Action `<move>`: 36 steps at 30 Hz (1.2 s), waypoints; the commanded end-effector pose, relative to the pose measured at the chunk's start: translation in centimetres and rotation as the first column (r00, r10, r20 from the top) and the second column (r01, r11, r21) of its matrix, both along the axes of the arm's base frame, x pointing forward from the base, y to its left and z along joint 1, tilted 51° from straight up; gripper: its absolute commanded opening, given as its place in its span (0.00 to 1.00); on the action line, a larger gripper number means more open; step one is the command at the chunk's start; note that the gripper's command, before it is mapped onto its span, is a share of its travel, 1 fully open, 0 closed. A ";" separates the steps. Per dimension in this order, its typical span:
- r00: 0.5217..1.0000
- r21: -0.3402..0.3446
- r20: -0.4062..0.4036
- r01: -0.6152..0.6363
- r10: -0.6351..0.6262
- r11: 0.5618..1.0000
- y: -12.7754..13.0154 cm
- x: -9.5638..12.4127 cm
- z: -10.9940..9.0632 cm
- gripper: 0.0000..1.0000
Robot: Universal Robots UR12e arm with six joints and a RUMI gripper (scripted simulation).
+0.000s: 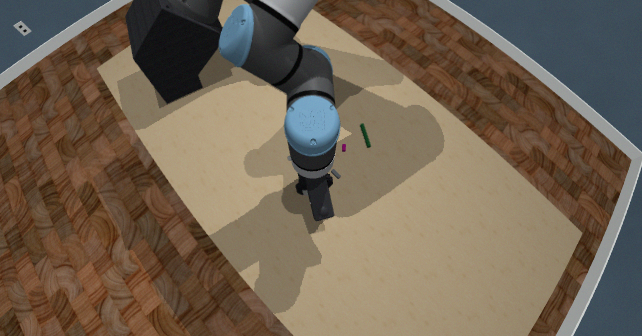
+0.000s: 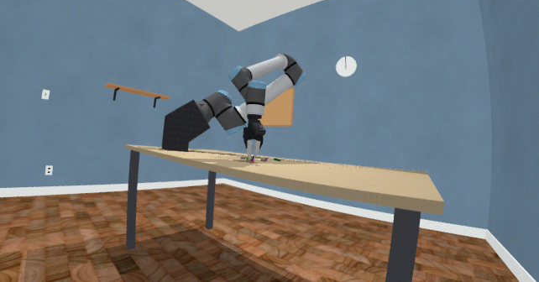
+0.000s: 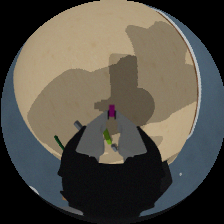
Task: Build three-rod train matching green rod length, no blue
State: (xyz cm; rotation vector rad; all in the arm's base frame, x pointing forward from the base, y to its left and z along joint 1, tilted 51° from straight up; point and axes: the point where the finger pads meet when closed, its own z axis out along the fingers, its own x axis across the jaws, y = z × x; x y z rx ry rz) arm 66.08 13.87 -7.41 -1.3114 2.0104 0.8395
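Gripper: the gripper (image 3: 111,116) points straight down at the table (image 1: 450,254), its fingers pinched on a magenta rod (image 3: 111,111) held at the tips.
Held rod: short, square-ended, bright magenta; in the wrist view it stands between the fingertips, and the exterior view shows it low, at or just above the table top.
Green rod: the green rod (image 1: 365,135) lies flat, well off to one side of the gripper, apart from every other rod; it is dark green, thin, and plainly the longest piece in sight.
Second magenta: another magenta rod (image 1: 344,147) lies between the gripper's wrist and the green rod, touching neither.
Lime rod: a lime rod (image 3: 107,136) shows under the gripper body, behind the fingertips, lying at a slant.
Grey rods: one grey rod (image 3: 77,123) lies to the side of the fingers, another grey rod (image 3: 114,147) just behind the lime one; whether it touches the lime rod I cannot tell.
Done: no three rods lie in a straight line end to end in any view, so no train looks finished.
Left: by my reckoning grey, grey and magenta make eight; the held rod has to be set down flat against its partners, with spare rods kept well apart.
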 end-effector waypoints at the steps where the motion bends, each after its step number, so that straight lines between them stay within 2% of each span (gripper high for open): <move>1: 1.000 0.000 0.001 0.001 -0.001 1.000 -0.1 0.0 0.0 0.00; 20: 1.000 0.000 0.001 0.001 -0.001 1.000 -0.5 0.0 0.4 0.00; 30: 1.000 0.000 0.001 0.001 -0.001 1.000 -5.2 -0.9 4.3 0.00; 32: 1.000 0.000 0.001 0.001 -0.001 1.000 -5.2 -0.9 4.3 0.00; 36: 1.000 0.000 0.001 0.001 -0.001 1.000 -7.0 -1.2 5.7 0.00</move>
